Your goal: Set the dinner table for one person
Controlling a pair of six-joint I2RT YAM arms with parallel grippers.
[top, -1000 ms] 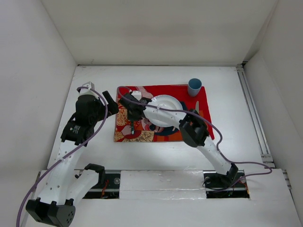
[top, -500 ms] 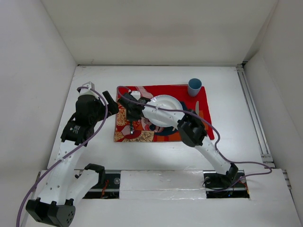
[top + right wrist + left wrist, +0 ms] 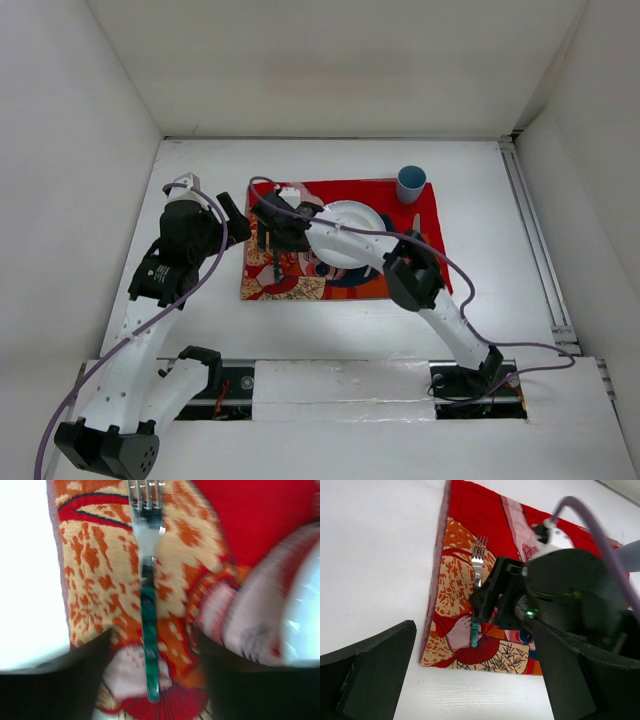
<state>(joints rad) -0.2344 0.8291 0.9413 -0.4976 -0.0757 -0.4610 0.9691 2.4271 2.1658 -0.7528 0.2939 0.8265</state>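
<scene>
A fork [image 3: 149,625] with a green handle lies flat on the red printed cloth [image 3: 400,205], left of the white plate [image 3: 345,230]. My right gripper [image 3: 150,680] hovers low over the fork's handle, open, with one finger on each side and neither touching it. In the left wrist view the fork [image 3: 476,575] shows its tines beyond the right gripper's black body. My left gripper [image 3: 475,680] is open with nothing between its fingers, above the dinner table [image 3: 480,250] just off the cloth's left edge. A blue cup [image 3: 411,184] stands at the cloth's far right corner.
White walls close the table in on the left, far and right sides. A slim pale utensil [image 3: 417,227] lies on the cloth to the right of the plate. A rail [image 3: 530,230] runs along the table's right side. The right arm's cable arcs over the plate.
My right gripper has opened and let go of the fork, which now rests on the cloth. The left arm has not moved.
</scene>
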